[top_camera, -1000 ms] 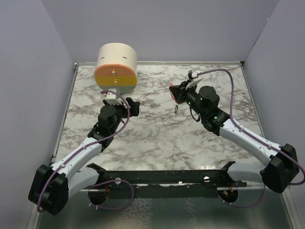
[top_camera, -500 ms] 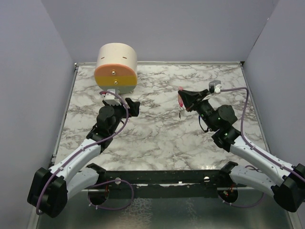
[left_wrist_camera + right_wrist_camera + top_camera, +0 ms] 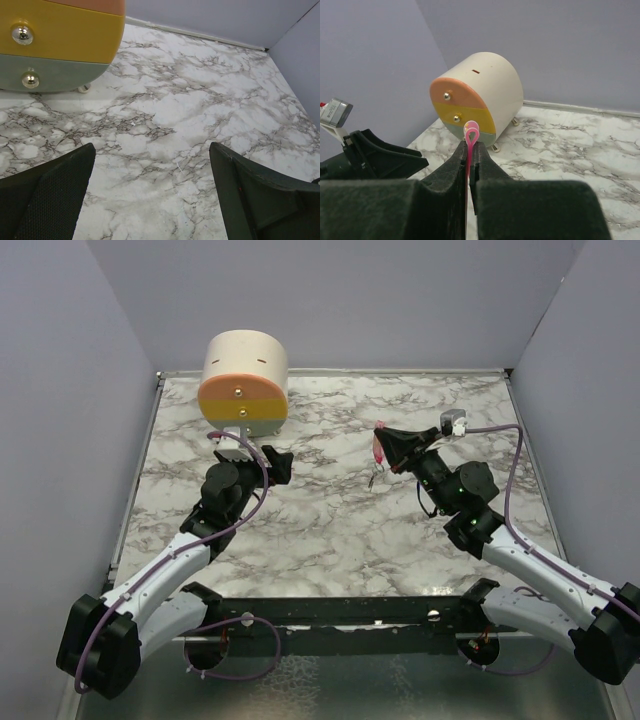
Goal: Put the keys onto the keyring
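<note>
My right gripper point(image 3: 386, 443) hovers above the table's middle right, shut on the pink key piece point(image 3: 378, 453). In the right wrist view the gripper point(image 3: 471, 148) pinches this slim pink strip, and its looped end point(image 3: 472, 133) sticks up between the jaws. A tiny dark bit point(image 3: 372, 480) shows just below the pink piece; I cannot tell whether it is the keyring. My left gripper point(image 3: 281, 462) is open and empty, well above the marble in front of the drawer box. In the left wrist view point(image 3: 152, 190) only bare marble lies between its fingers.
A round cream drawer box point(image 3: 244, 382) with pink, yellow and green fronts and brass knobs stands at the back left; it also shows in the left wrist view point(image 3: 55, 45) and the right wrist view point(image 3: 480, 95). Purple walls enclose the marble table point(image 3: 330, 530).
Over the last second my right arm swung to the right and turned its wrist, carrying the pink piece with it; since half a second ago it has hardly moved. My left arm stays almost still.
</note>
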`<action>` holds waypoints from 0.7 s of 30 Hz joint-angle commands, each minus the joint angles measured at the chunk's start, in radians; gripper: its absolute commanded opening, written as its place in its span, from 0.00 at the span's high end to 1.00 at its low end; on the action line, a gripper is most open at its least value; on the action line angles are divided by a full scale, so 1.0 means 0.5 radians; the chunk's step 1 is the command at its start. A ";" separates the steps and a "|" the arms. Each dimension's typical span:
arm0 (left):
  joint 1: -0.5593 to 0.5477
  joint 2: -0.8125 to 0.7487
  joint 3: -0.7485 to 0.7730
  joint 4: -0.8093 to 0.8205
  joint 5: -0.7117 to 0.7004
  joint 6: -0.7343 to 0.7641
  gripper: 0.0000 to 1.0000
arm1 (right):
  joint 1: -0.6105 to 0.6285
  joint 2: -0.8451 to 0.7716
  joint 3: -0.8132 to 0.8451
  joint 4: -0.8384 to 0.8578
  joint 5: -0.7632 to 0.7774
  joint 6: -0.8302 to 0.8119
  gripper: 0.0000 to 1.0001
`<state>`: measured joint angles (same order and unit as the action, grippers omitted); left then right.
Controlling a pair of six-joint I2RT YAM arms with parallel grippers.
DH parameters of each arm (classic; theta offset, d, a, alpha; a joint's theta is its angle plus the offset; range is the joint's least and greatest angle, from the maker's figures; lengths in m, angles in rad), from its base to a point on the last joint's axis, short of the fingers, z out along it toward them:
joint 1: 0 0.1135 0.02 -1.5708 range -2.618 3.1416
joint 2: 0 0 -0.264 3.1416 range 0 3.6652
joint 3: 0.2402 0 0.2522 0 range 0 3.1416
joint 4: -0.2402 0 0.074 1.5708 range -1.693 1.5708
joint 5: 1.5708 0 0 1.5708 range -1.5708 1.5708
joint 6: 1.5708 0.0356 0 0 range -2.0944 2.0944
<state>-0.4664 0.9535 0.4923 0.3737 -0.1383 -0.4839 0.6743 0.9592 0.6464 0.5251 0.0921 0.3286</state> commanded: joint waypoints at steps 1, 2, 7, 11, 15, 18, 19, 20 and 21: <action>0.010 -0.023 -0.024 0.045 0.043 -0.005 0.01 | -0.002 -0.013 -0.016 0.067 0.061 -0.022 0.99; 0.008 -0.023 -0.024 0.045 0.042 -0.004 0.01 | -0.002 -0.013 -0.017 0.067 0.062 -0.024 0.99; 0.008 -0.016 -0.025 0.045 0.040 -0.002 0.01 | -0.002 -0.009 -0.030 0.084 0.049 -0.035 0.99; 0.009 -0.015 -0.027 0.044 0.037 0.002 0.01 | -0.002 -0.011 -0.107 0.214 -0.063 -0.143 0.99; 0.009 -0.009 -0.029 0.044 0.036 0.004 0.01 | -0.002 -0.007 -0.257 0.437 -0.223 -0.324 0.99; 0.009 0.000 -0.025 0.044 0.030 0.007 0.01 | -0.002 -0.007 -0.369 0.619 -0.390 -0.489 0.99; 0.008 0.006 -0.024 0.044 0.029 0.008 0.01 | -0.003 -0.002 -0.408 0.688 -0.452 -0.553 0.99; 0.009 0.010 -0.024 0.044 0.031 0.009 0.01 | -0.002 0.005 -0.446 0.781 -0.502 -0.600 0.99; 0.009 0.014 -0.024 0.048 0.032 0.009 0.01 | -0.002 0.014 -0.484 0.848 -0.551 -0.650 0.99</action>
<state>-0.4664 0.9546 0.4923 0.3737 -0.1383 -0.4835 0.6739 0.9615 0.4568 0.7376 -0.0380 0.1452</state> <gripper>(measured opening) 0.991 0.023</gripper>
